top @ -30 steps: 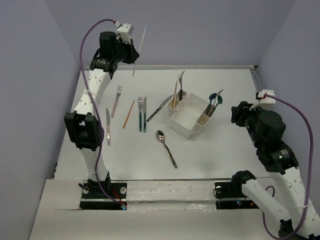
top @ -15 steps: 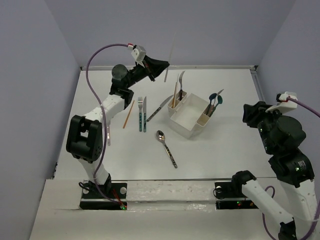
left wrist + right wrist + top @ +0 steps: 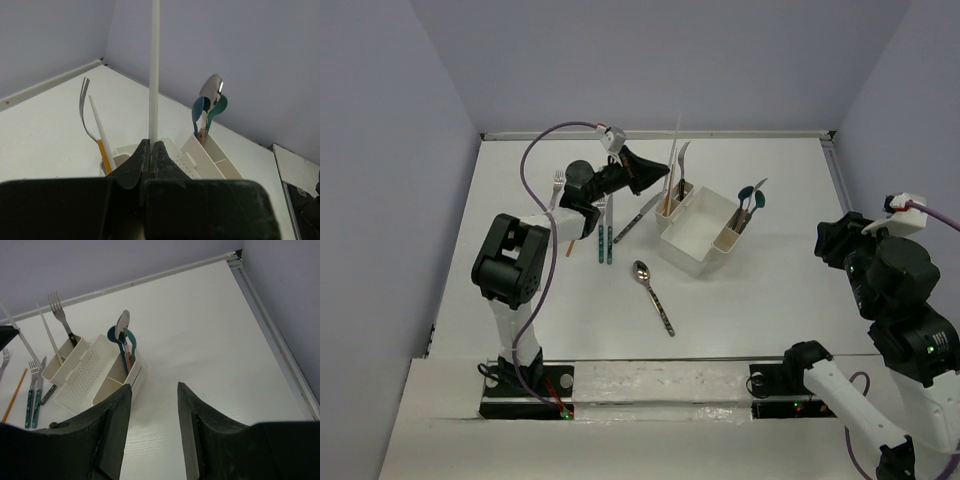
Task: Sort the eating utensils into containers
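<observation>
Left tool swung from the back-left corner over to the caddy, clamped on a white chopstick held upright, near the end slot holding a fork, right tool jaws apart, empty, well clear at right of desk.

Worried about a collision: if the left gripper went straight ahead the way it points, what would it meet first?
Most likely the caddy, at the end slot where a fork stands; depth is unclear. The left gripper grips a white chopstick.
</observation>
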Motion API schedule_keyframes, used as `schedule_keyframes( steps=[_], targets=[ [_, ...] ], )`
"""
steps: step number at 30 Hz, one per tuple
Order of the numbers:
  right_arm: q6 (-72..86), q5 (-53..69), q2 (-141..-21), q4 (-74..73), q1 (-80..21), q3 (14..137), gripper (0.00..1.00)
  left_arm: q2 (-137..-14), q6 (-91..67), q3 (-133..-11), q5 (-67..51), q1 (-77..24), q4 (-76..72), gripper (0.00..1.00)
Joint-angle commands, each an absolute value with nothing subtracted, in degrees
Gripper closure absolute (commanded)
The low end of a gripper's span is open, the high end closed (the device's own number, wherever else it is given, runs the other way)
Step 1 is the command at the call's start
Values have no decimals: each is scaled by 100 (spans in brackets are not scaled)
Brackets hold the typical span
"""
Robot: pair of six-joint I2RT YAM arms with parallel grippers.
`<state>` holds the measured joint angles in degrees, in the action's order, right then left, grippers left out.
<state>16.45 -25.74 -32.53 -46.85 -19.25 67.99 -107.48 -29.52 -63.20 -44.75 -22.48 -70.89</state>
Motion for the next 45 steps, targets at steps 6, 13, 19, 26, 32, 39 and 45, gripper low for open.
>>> schedule_keyframes(
  steps=[6, 13, 19, 26, 32, 39, 45],
  targets=[
    [1872, -2663, -3156, -4983, -1978, 6882, 52, -11021, -2883, -6126, -4447, -2505, -10441, 100],
    [1907, -2742, -3076, -5115, -1978, 6943, 52, -11320, -2532, -5968, -4474, -2496, -10652, 100],
    [1855, -2742, -3190, -5159, -1978, 7040, 52, -11452, -2338, -5924, -4526, -2461, -10749, 99],
    [1767, -2628, -3270, -4993, -1978, 6900, 52, -11303, -2409, -6002, -4886, -2364, -10391, 48],
    [1381, -2453, -3366, -4624, -1978, 6697, 50, -10811, -2373, -6038, -5132, -2172, -9538, 36],
    [923, -2022, -3875, -3684, -1978, 6583, 48, -9792, -1428, -6546, -5627, -1144, -5607, 31],
    [984, -1486, -4692, -2910, -1978, 6539, 47, -9159, 2197, -8086, -1298, -888, -152, 32]
  ],
)
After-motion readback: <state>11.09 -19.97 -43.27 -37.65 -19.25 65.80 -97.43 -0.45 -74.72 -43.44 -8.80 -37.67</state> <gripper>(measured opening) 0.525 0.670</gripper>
